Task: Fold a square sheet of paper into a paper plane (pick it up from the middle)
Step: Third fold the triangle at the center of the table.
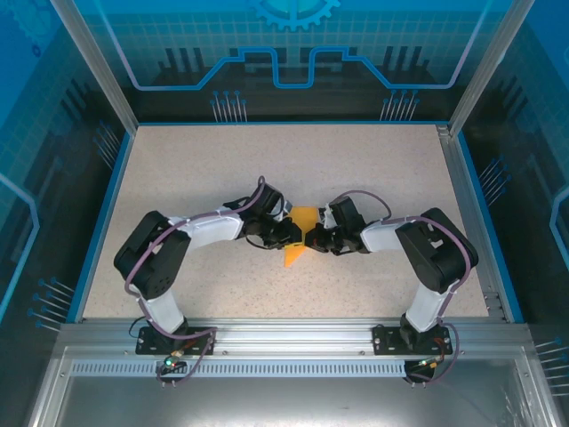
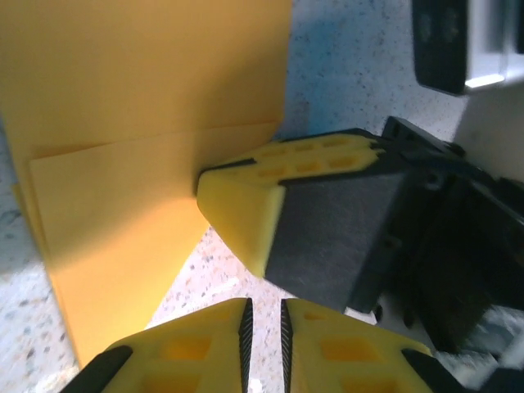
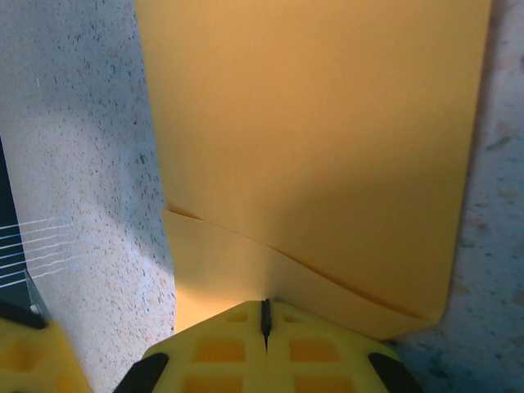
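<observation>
- The paper [image 1: 293, 256] is orange-yellow. It lies flat near the middle of the table [image 1: 356, 160], right between the two arms.
- The paper is folded. In the right wrist view, one big smooth layer [image 3: 311, 139] lies on top of another layer, and a strip of the lower layer peeks out along the near edge.
- In the left wrist view, the paper [image 2: 147, 106] has a straight edge on one side and a slanted edge that runs down to a point.
- From above, a pointed bit of the paper sticks out toward the arm bases, and another bit shows on the far side of the grippers.
- The left gripper [image 1: 292, 233] is at the left side of the paper. In its own camera, its yellow fingers [image 2: 205, 352] stand just a crack apart. Nothing is between them, so it holds nothing.
- The right gripper [image 1: 311, 238] comes in from the right. Its two fingers [image 3: 213, 348] are pressed together with no gap.
- The tip of the right gripper [image 2: 237, 209] sits on the paper, at the edge of a folded layer. It seems to press down on the paper and does not pinch it.
- The two grippers are very close together, tip near tip, over the paper.
</observation>
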